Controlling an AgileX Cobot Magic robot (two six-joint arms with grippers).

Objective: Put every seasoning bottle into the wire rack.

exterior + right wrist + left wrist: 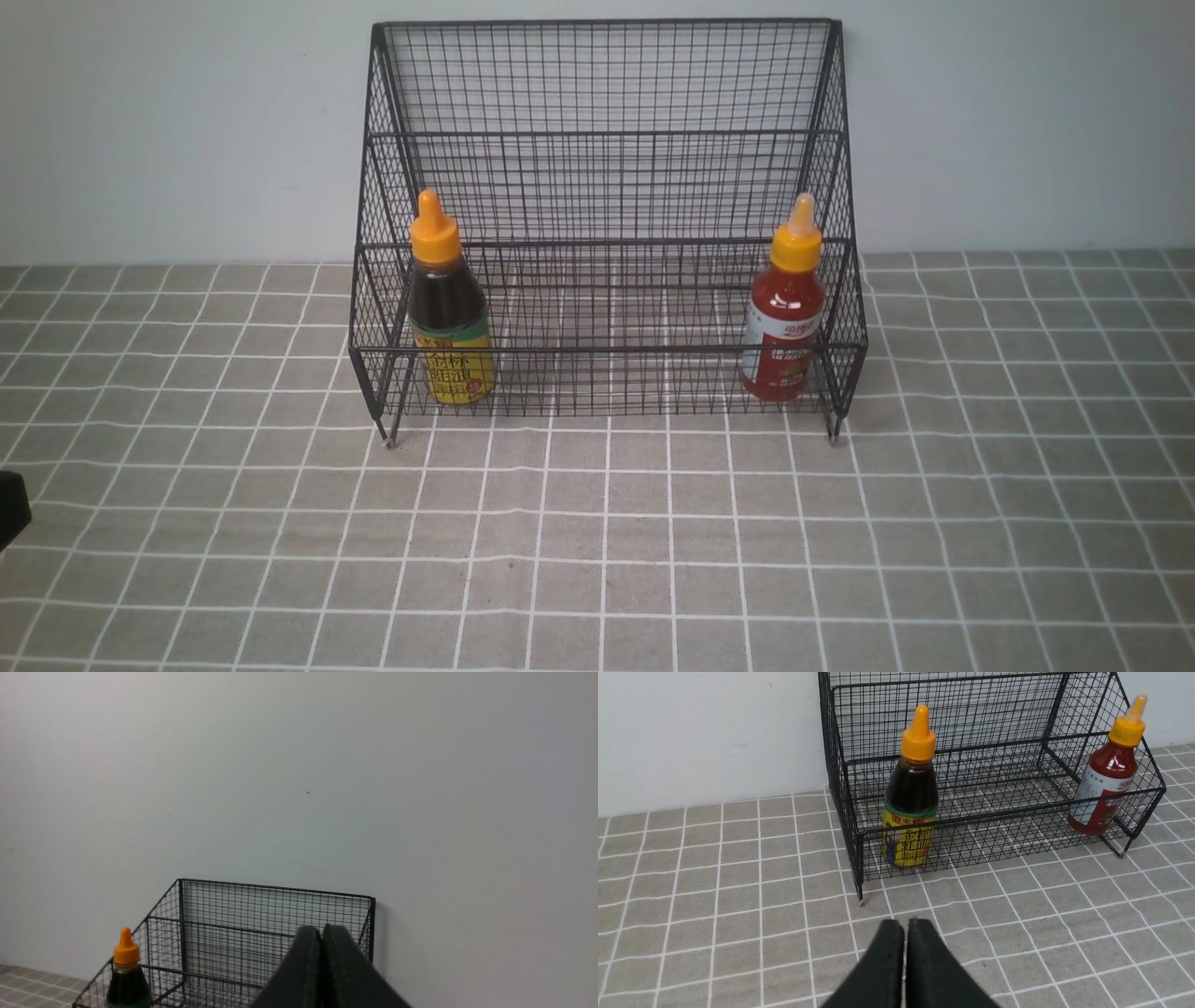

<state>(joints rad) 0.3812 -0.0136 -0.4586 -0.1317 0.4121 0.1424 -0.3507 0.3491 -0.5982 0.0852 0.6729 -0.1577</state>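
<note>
The black wire rack (607, 187) stands at the back of the table against the wall. The dark brown bottle (448, 303) with a yellow-green label stands upright in the rack's lower tier at its left end. The red bottle (787, 303) stands upright in the lower tier at the right end. Both also show in the left wrist view: the brown one (911, 795) and the red one (1106, 772). My left gripper (904, 921) is shut and empty, raised well over the cloth in front of the rack's left foot. My right gripper (322, 927) is shut and empty, raised, facing the rack's back grid (275, 919).
A grey cloth with a white grid (597, 541) covers the table. A pale wall (168, 121) runs right behind the rack. A dark bit of the left arm (11, 504) shows at the front view's left edge.
</note>
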